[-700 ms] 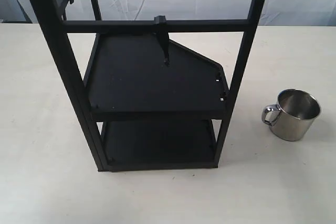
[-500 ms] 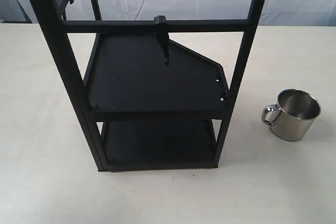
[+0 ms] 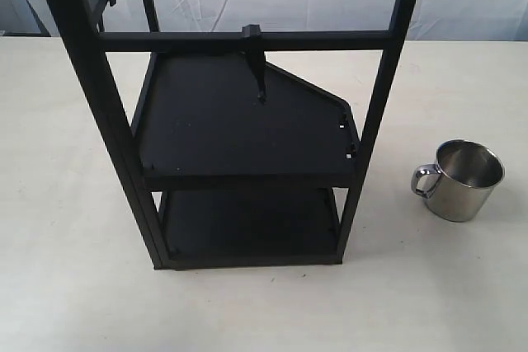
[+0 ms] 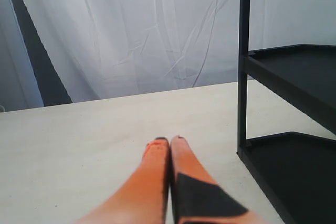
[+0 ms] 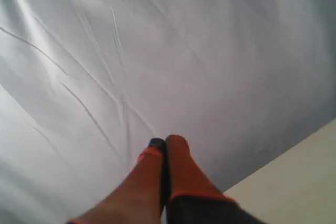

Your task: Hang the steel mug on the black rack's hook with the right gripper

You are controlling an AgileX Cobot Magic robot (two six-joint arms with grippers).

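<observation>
**Mug untouched, both arms clear of the work**

The steel mug [image 3: 459,179] stands upright on the tabletop [image 3: 66,286], toward its right edge, a little apart from the black rack [image 3: 247,121] that fills the middle. Its looped handle faces the rack. Nothing holds it.

The hook [image 3: 259,72] hangs from a clamp block on the rack's upper crossbar, its prong pointing down over the upper shelf. It is bare.

Neither arm shows in the exterior view. In the right wrist view the right end effector [image 5: 163,148] has its orange-sheathed fingers pressed together with nothing between them, pointing up at a white backdrop with only a sliver of tabletop in the corner; the mug is not in that picture. The left end effector [image 4: 168,145] is likewise clenched and empty, low over the tabletop beside the rack's corner post.

By these signs the task is at its very start: the reach for the mug has only just begun. The next move seems to call for the right end effector to tilt down, release its fingers and come to the mug. Whether the rim or the handle side is better to grasp is hard to judge from here, though the handle loop must remain free to slip over the prong.
</observation>
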